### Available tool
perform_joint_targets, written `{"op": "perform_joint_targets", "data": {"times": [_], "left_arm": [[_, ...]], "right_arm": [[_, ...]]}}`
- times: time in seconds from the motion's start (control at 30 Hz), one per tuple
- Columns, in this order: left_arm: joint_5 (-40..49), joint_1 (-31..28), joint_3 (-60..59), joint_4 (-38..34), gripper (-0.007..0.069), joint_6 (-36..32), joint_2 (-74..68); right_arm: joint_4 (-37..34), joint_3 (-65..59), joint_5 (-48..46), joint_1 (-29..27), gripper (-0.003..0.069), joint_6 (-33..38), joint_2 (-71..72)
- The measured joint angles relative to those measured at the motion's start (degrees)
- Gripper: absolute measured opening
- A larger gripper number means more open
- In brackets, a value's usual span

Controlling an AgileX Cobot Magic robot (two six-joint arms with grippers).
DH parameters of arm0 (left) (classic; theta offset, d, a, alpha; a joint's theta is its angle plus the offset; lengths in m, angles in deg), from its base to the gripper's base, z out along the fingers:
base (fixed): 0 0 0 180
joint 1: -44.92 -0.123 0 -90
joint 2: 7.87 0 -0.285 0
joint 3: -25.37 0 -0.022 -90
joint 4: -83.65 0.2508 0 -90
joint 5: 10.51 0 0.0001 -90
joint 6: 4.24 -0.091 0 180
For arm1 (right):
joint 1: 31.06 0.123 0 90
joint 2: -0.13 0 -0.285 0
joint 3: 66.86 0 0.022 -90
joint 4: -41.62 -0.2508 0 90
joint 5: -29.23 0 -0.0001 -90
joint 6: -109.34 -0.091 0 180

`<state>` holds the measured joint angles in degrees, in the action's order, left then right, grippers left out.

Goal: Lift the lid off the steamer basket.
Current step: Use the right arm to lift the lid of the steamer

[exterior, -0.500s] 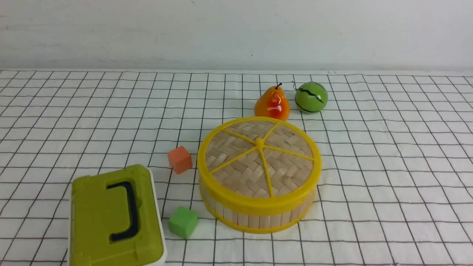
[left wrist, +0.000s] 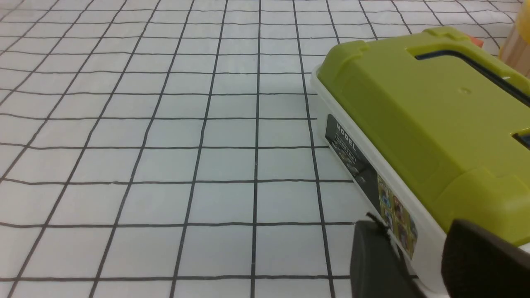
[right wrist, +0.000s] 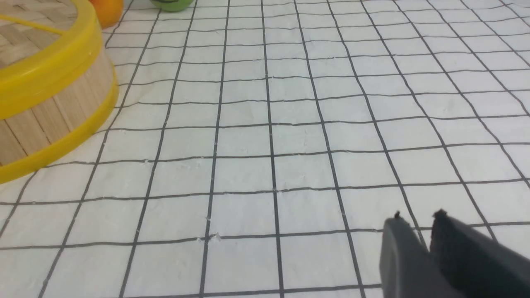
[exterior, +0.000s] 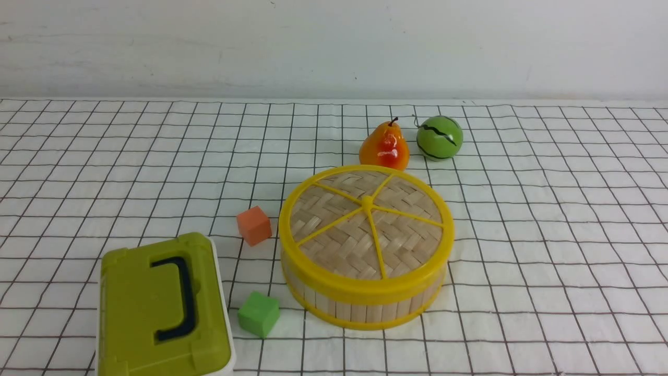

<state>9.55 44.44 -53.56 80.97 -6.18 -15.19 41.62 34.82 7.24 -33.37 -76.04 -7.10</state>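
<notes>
Lid (exterior: 366, 219), seated on the basket (exterior: 365, 308) mid-counter toward the near edge, is best gripped at its rim and lifted straight once the almost closed, empty right gripper (right wrist: 418, 219) is widened.

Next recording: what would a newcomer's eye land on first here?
The round steamer basket in the middle of the checked cloth, with its yellow-rimmed woven lid on top. Then the olive-green box at the near left, and the orange pear and green ball just behind the basket.
</notes>
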Motion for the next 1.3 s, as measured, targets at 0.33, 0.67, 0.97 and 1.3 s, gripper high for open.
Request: {"op": "perform_joint_targets", "data": {"times": [0.33,0.67,0.97,1.3], "left_arm": [[0.0,0.0,0.0,0.0,0.0239,0.0,0.0],[0.0,0.0,0.0,0.0,0.0239,0.0,0.0],[0.0,0.0,0.0,0.0,0.0239,0.0,0.0],[0.0,0.0,0.0,0.0,0.0239,0.0,0.0]], "right_arm": [[0.0,0.0,0.0,0.0,0.0131,0.0,0.0],[1.6,0.0,0.0,0.0,0.0139,0.0,0.0],[1.3,0.0,0.0,0.0,0.015,0.0,0.0],[-10.6,0.0,-0.1,0.0,0.0156,0.0,0.0]]}}
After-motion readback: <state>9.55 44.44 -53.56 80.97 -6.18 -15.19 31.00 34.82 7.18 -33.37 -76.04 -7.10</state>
